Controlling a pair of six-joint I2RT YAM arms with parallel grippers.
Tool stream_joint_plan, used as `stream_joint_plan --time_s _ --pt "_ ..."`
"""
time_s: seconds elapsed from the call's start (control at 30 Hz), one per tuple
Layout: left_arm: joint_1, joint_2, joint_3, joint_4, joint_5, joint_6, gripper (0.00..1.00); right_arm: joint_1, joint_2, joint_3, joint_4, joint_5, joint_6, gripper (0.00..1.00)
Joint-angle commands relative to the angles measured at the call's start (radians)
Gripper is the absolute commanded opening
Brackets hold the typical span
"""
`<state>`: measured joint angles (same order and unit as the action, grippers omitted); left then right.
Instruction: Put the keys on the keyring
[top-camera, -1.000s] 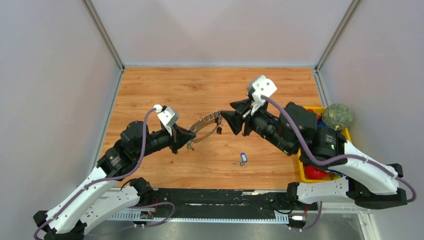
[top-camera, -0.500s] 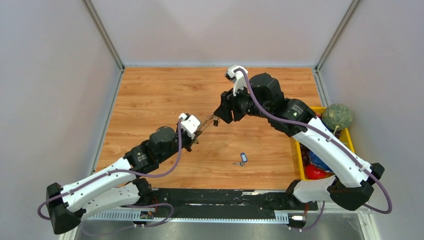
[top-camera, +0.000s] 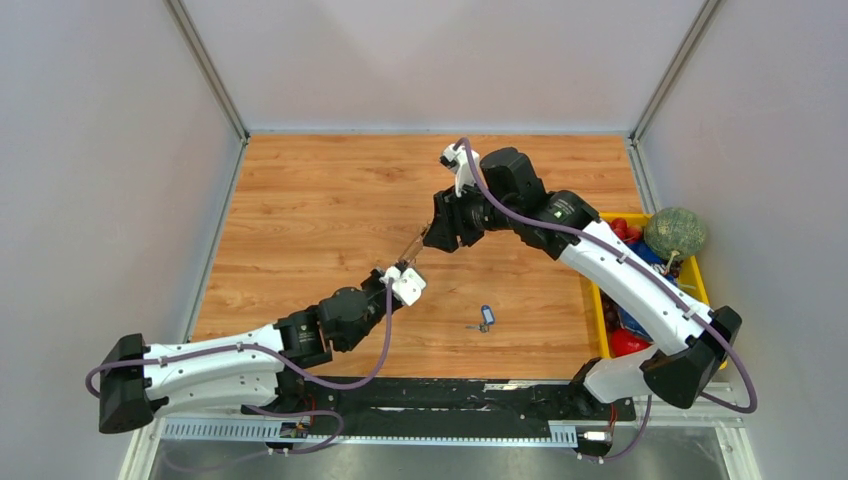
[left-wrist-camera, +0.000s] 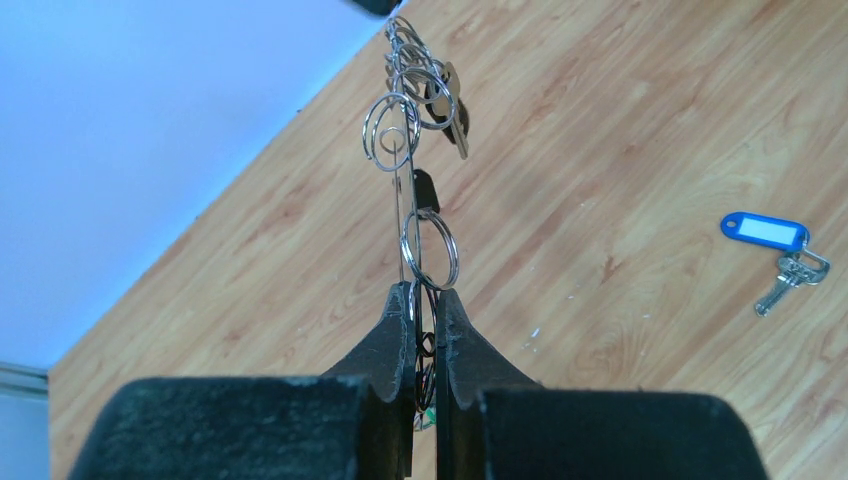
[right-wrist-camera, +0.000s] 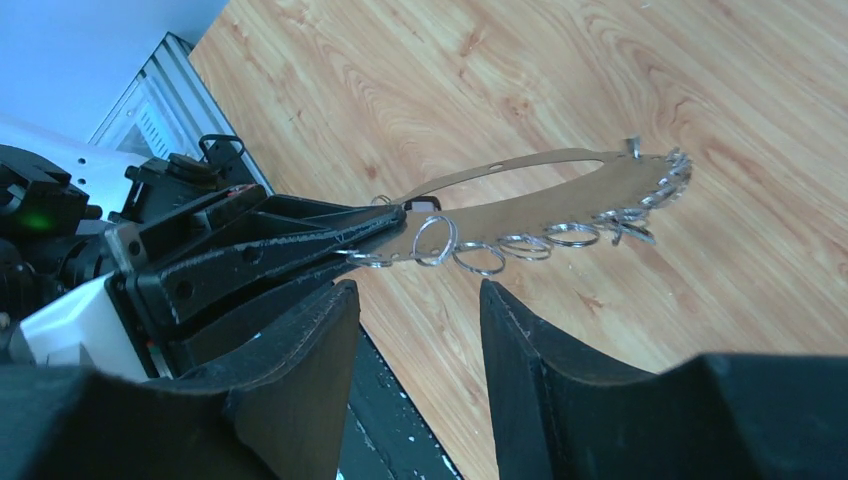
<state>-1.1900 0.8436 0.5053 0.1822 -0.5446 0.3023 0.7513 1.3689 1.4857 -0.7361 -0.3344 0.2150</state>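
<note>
My left gripper (left-wrist-camera: 421, 298) is shut on the keyring (left-wrist-camera: 398, 200), a thin silvery hoop seen edge-on and held above the table. Several small split rings and a dark-headed key (left-wrist-camera: 426, 186) hang on it. A bit of green tag (left-wrist-camera: 430, 415) shows between the jaws. In the top view the keyring (top-camera: 412, 248) spans from the left gripper (top-camera: 398, 272) to my right gripper (top-camera: 436, 236). The right gripper (right-wrist-camera: 415, 292) is open and empty, with the keyring (right-wrist-camera: 490, 169) just beyond its fingertips. The blue-tagged key (top-camera: 486, 317) lies on the table and also shows in the left wrist view (left-wrist-camera: 765, 231).
A yellow bin (top-camera: 604, 342) with coloured items stands at the table's right edge, with a green ball (top-camera: 674, 232) on its far end. Grey walls enclose the wooden table. A black rail runs along the near edge.
My left arm has moved slightly right and down, carrying the keyring toward the table's middle. My right arm has swung down and left, its gripper staying at the hoop's far end.
</note>
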Motion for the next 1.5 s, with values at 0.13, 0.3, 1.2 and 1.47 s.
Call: stream_joint_plan --time_s 0.13,0.3,1.2,1.47 --pt "-0.070 0.059 -0.009 0.216 -0.152 0.169 0.00 -0.001 0.023 0.014 0.061 -0.064 0.029 0.50" --pt "-0.072 0.030 -0.024 0.223 -0.143 0.172 0.00 -0.001 0.042 0.025 0.061 -0.073 0.023 0.49" --pt "-0.096 -0.063 -0.058 0.204 -0.097 0.140 0.00 0.024 0.124 0.169 0.048 -0.095 0.027 0.46" --pt "-0.118 -0.065 -0.051 0.182 -0.101 0.150 0.00 0.032 0.175 0.206 -0.002 -0.092 0.018 0.47"
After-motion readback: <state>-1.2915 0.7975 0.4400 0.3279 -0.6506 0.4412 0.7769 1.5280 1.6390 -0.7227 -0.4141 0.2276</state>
